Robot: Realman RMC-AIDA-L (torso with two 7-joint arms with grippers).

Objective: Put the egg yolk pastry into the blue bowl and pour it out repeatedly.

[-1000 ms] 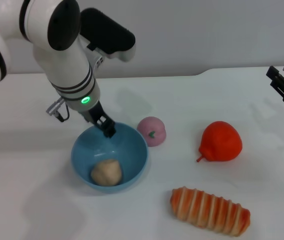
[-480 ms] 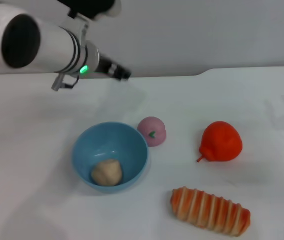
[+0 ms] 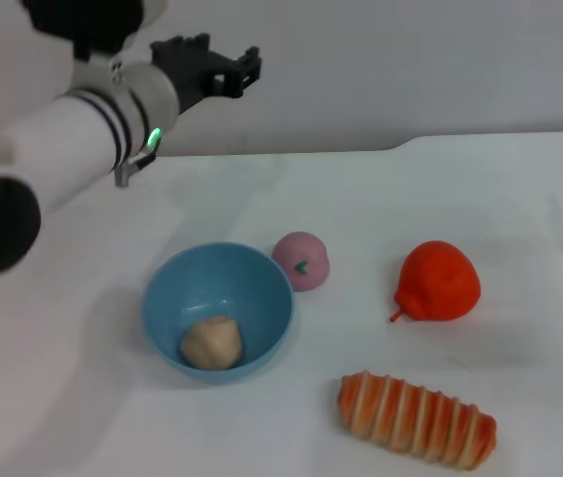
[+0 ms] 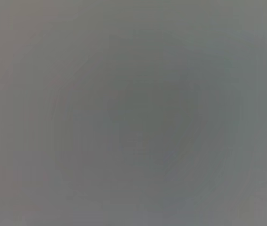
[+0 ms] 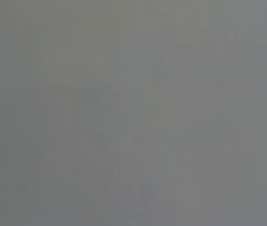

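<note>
Nearest the camera, the striped bread loaf [image 3: 417,418] lies with its long axis running left-right. Behind it, the blue bowl [image 3: 167,288] stands upright, mouth up, so the egg yolk pastry [image 3: 211,343] rests at its bottom; being roundish, the pastry shows no long axis. Farthest, the left gripper [image 3: 223,68] is raised clear, fingers apart and empty. The right gripper is not visible
</note>
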